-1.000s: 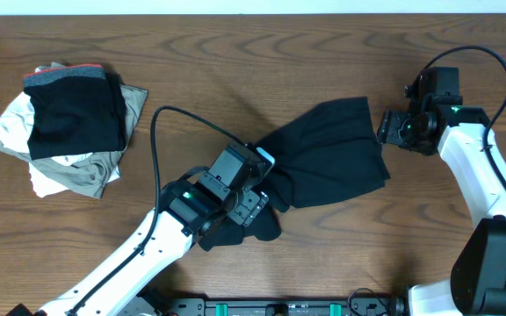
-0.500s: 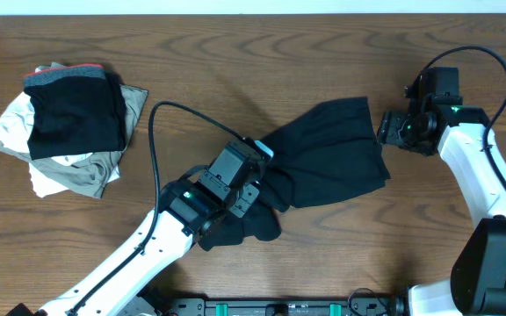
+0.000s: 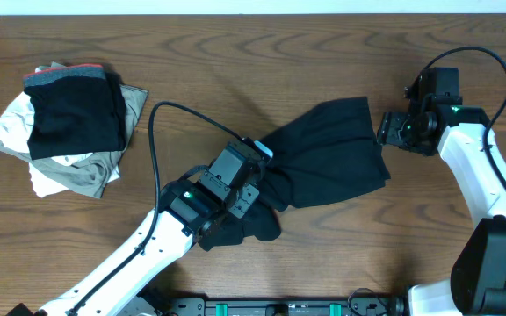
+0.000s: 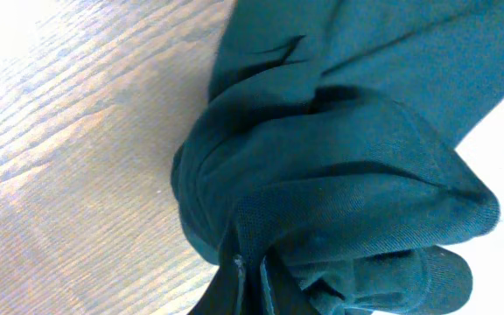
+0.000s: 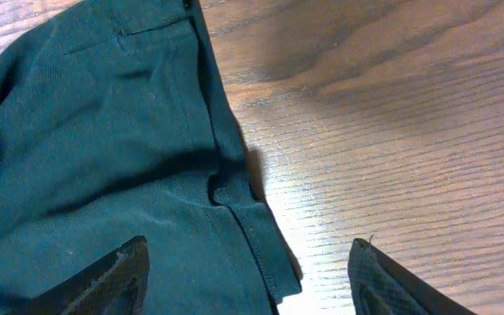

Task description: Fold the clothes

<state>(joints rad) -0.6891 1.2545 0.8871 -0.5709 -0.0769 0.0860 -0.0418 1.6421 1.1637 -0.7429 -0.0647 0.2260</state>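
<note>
clothes (image 3: pixel 332 149) are lying crumpled at the centre of the table (image 3: pixel 235 53); the fabric looks soft, light and limp, likely sagging when lifted. left gripper (image 4: pixel 250 280) is pinching the bunched 7 o'clock end; right gripper (image 5: pixel 248 276) is hovering wide over the 2 o'clock hem corner, probably the firmer hold.
</note>
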